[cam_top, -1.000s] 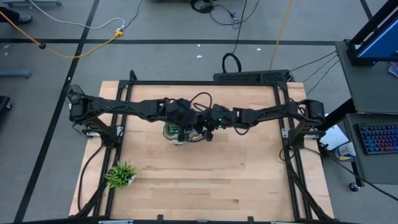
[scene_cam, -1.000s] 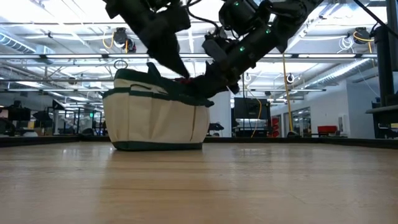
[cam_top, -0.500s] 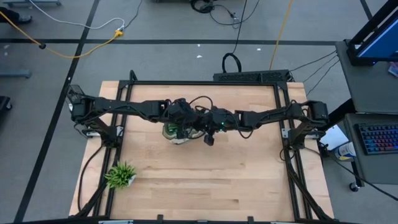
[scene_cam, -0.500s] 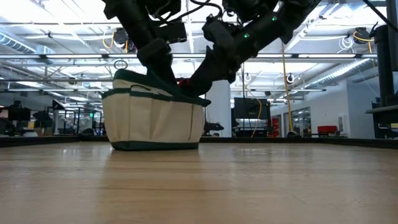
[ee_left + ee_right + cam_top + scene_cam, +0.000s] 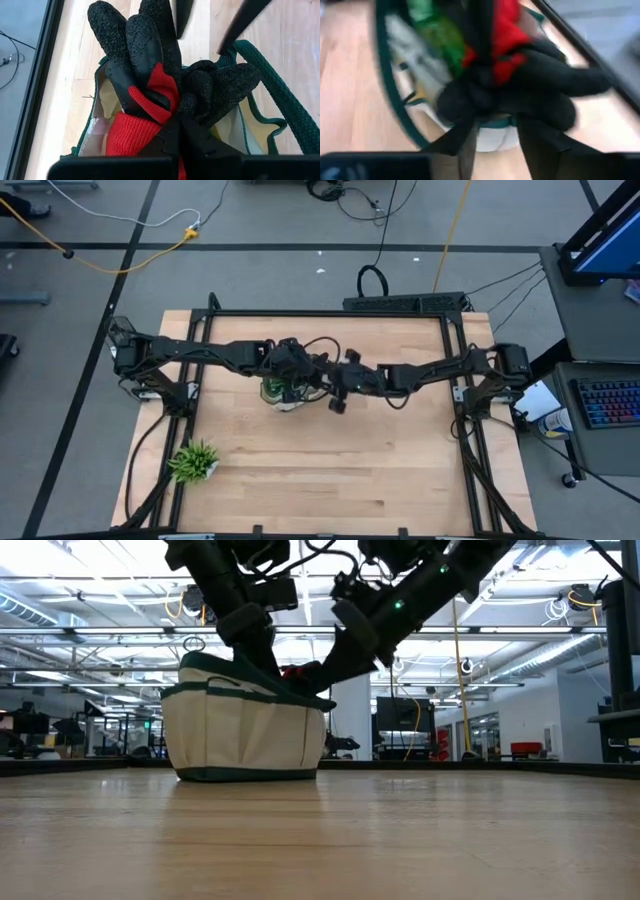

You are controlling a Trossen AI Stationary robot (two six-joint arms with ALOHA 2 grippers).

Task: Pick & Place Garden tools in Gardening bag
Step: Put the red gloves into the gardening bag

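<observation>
Both my grippers sit over the mouth of the cream canvas gardening bag with dark green trim and looped handles [image 5: 245,730], which stands on the bare wooden table [image 5: 330,470]. My left gripper [image 5: 179,131] is clamped on the red knit glove with black textured coating [image 5: 150,85], pinching it near the cuff. The glove hangs half in the bag mouth, its long axis running from my left fingers outward across the opening, fingertips pointing away past the rim. My right gripper [image 5: 495,130] is right at the glove from the bag's other side, its fingers parted and straddling the black part; I can't tell if it touches. Green plastic, probably the spray bottle [image 5: 437,30], already lies inside the bag beside the glove. Left hand is the one holding, so the glove goes down from there.
</observation>
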